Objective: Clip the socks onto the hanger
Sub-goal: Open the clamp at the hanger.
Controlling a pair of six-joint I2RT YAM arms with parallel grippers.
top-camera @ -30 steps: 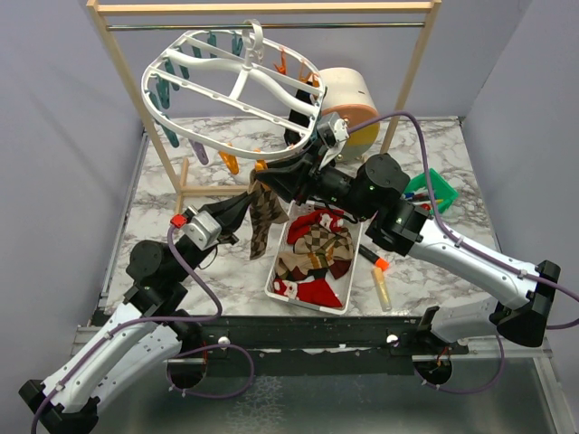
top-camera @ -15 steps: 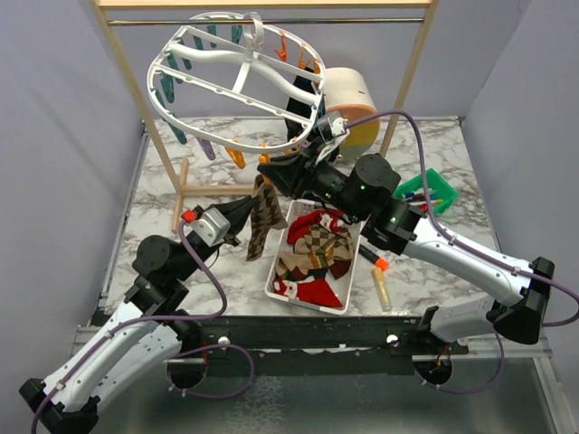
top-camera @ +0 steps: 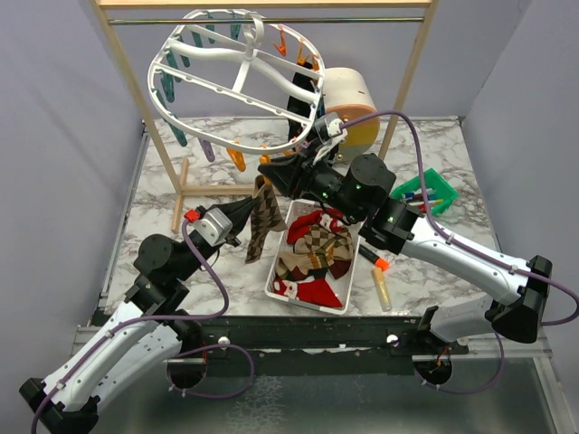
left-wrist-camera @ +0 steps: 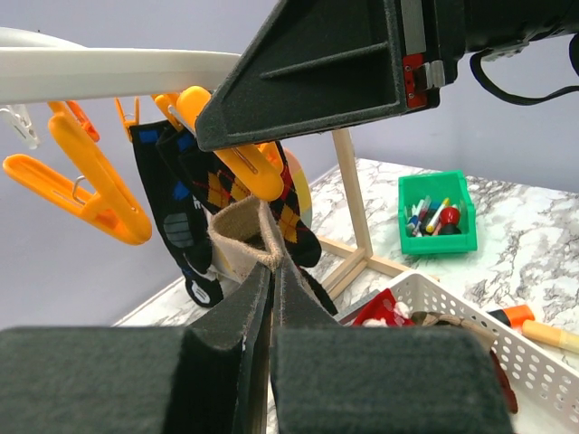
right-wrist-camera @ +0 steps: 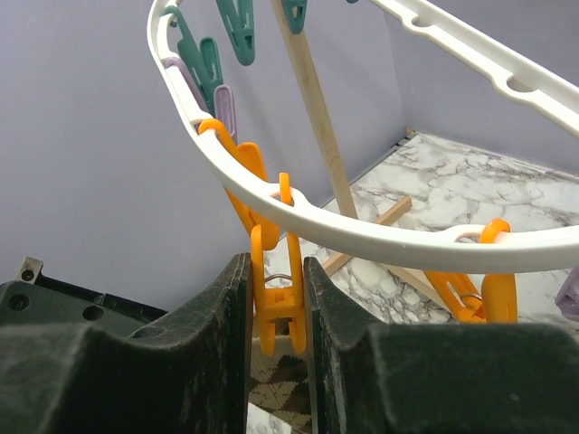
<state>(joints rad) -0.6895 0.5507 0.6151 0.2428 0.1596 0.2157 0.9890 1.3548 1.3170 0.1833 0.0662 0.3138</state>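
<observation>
Orange plastic formed the clip [right-wrist-camera: 274, 271] that the right gripper [right-wrist-camera: 277, 312] squeezed between its two fingers, which stood only narrowly apart, under the rim of the white hanger [right-wrist-camera: 362, 237]. The hanger hung tilted above the counter [top-camera: 154, 208]. The left gripper [left-wrist-camera: 271, 271] was fully closed on the top of a tan argyle sock [left-wrist-camera: 246, 228], holding it up just below that clip. Other socks [top-camera: 317, 249] lay in the white basket [top-camera: 312, 305], and dark argyle socks [left-wrist-camera: 181, 194] hung from the hanger.

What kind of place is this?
Probably a robot lab bench staged for laundry: two arms at a marble table, a clip hanger on a wooden rack, a bin of socks.
</observation>
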